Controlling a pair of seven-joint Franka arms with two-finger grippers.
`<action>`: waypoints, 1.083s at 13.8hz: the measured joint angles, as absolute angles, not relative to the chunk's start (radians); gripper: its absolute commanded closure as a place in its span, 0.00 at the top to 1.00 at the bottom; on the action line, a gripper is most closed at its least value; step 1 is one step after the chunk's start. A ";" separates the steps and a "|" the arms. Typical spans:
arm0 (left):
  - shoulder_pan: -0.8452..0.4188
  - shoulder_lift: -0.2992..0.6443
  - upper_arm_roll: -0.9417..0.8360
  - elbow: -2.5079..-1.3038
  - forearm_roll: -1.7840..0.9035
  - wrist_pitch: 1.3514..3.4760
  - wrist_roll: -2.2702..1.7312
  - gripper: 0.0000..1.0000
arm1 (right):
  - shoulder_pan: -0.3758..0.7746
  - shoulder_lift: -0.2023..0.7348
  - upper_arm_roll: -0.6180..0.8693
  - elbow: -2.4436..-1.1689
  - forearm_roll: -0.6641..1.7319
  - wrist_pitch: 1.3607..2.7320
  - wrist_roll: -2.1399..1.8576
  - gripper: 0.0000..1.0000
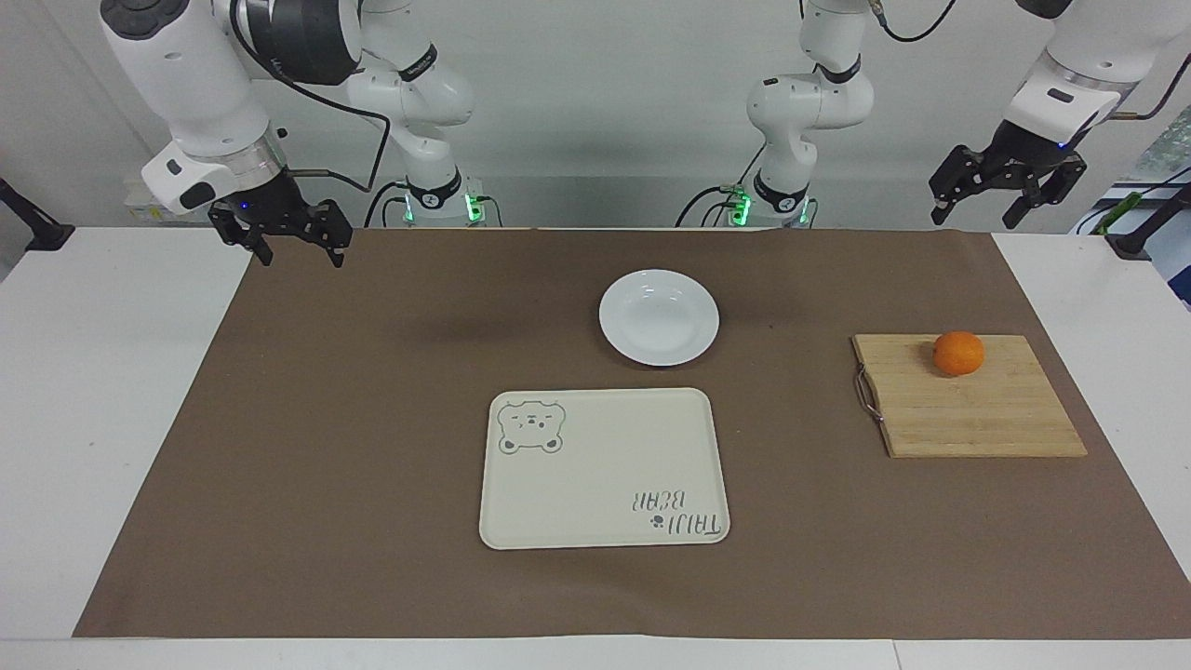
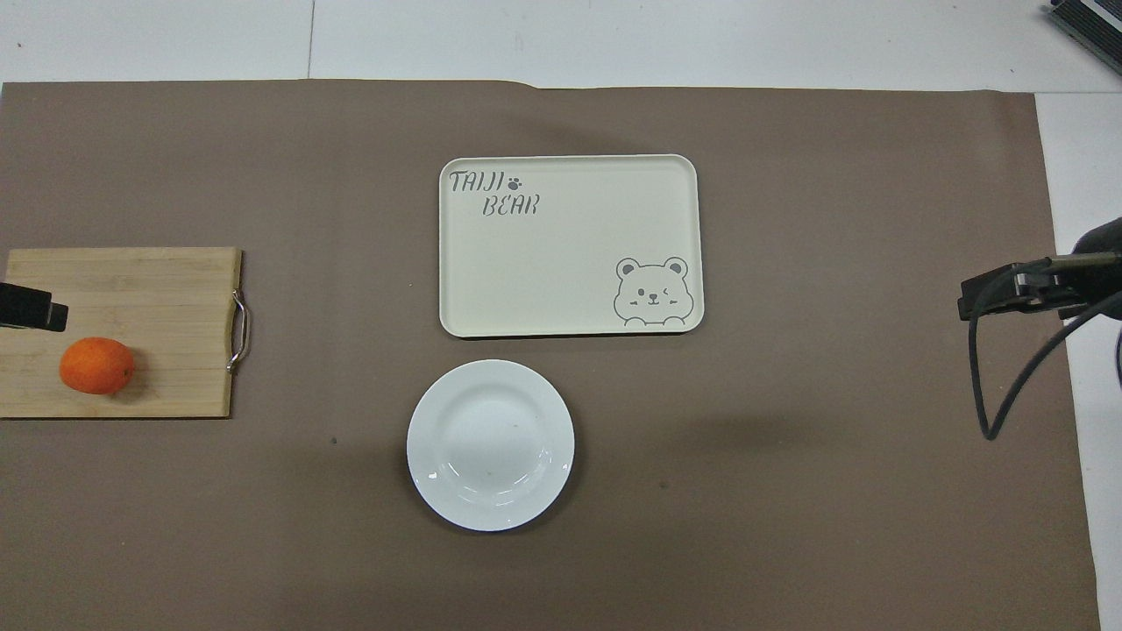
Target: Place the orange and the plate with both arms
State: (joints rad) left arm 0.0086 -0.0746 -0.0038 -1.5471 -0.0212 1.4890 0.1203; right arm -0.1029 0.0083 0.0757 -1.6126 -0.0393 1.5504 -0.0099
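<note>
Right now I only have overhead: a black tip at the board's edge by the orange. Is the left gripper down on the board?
Observer: No. The left gripper hangs high in the air, well above the cutting board and the orange. It touches neither.
Operator: Fingers?
Observer: Open, spread wide, holding nothing.
Operator: Right side? I only get a cable and a dark stub.
Observer: The right gripper is up in the air too, over the middle of the brown mat's right edge. It is open and empty, and that arm waits.
</note>
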 measured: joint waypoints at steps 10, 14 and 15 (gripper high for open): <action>0.007 -0.075 -0.007 -1.552 -0.021 1.468 0.120 1.00 | -0.103 0.008 0.076 -1.613 -0.039 1.550 -0.010 1.00; 0.008 -0.083 -0.006 -1.585 -0.021 1.459 0.120 1.00 | -0.103 0.008 0.076 -1.613 -0.039 1.550 -0.010 1.00; 0.009 -0.088 -0.005 -1.600 -0.021 1.459 0.120 1.00 | -0.103 0.008 0.076 -1.613 -0.039 1.550 -0.010 1.00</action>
